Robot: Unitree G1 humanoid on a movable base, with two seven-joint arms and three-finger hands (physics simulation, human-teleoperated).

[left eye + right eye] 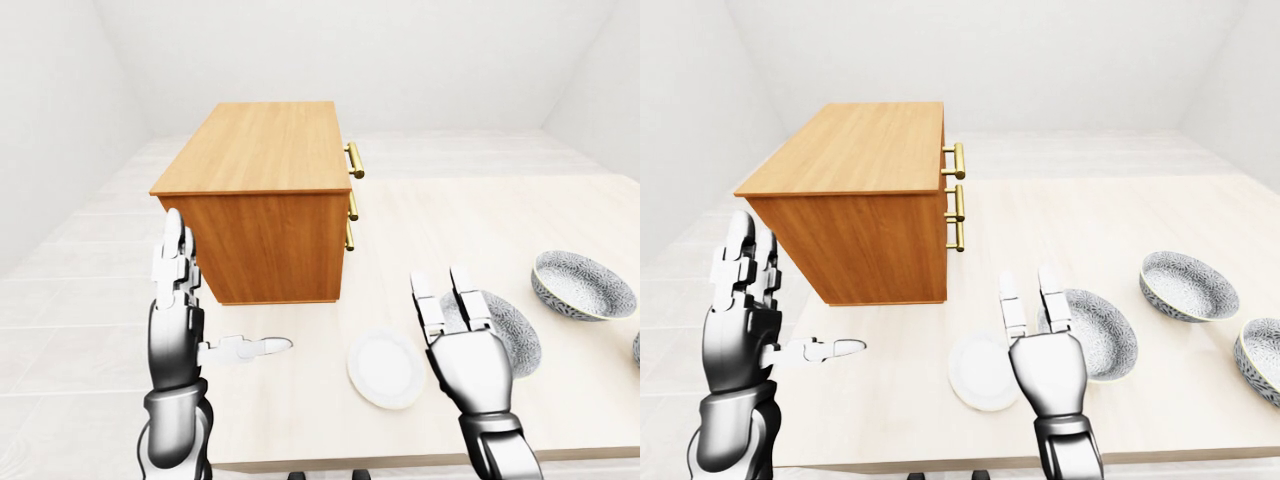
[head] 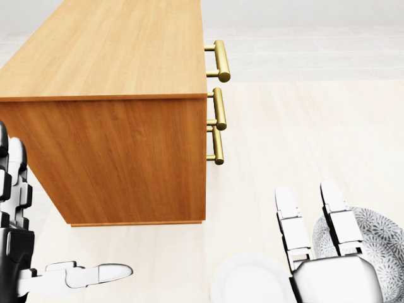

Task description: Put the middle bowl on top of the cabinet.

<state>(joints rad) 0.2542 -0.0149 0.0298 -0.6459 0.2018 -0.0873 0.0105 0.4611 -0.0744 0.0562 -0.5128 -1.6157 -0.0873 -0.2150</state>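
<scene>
We see the middle bowl [image 1: 1188, 285], a round grey ceramic bowl with a fine white pattern. It sits upright on the pale wooden table [image 1: 1080, 215], well to the right of the orange-brown wooden cabinet [image 1: 262, 150]. Both eye views show all three patterned bowls. The head view shows just the nearest patterned bowl [image 2: 382, 233], partly covered by our right hand [image 1: 1045, 368]. That hand and our left hand [image 1: 738, 335] are both empty, with the fingers stretched wide.

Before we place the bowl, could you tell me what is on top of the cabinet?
Nothing: the cabinet has a bare wooden top, wholly shown in the eye views.
</scene>
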